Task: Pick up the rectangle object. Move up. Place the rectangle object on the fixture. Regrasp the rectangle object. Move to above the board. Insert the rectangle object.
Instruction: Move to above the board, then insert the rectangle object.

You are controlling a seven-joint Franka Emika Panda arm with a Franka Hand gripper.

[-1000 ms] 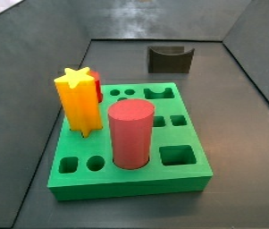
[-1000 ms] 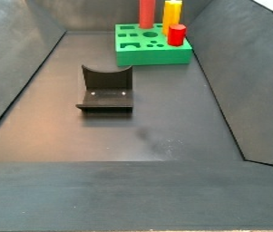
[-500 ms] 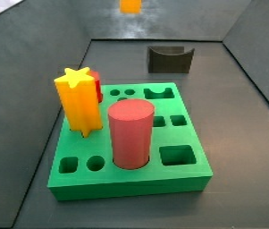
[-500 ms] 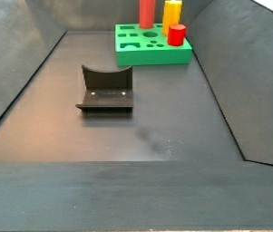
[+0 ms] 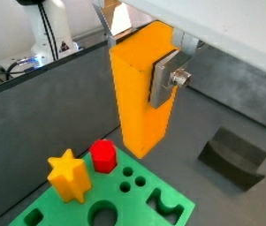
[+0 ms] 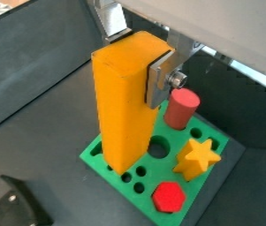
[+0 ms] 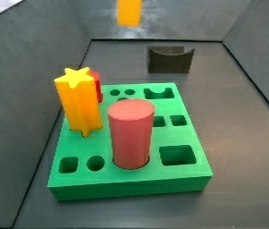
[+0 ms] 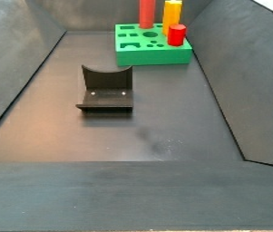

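Both wrist views show me the gripper (image 5: 156, 55) pinching the rectangle object (image 5: 141, 88) near its upper end, one silver finger (image 6: 160, 78) flat against its side. I see the bar hanging upright in the air, above the board (image 6: 135, 168) and clear of it. A side view catches only its lower end (image 7: 128, 11) at the top edge, left of the fixture (image 7: 169, 59).

Even, soft light is falling from overhead, and shadows on the dark floor are staying faint. My gripper (image 5: 141, 66) is holding the rectangle object (image 5: 139, 88), whose lit faces are glowing in both wrist views. In a side view the bar is blurring at the top edge. The board (image 7: 130, 179) is looking sharp, without glare.
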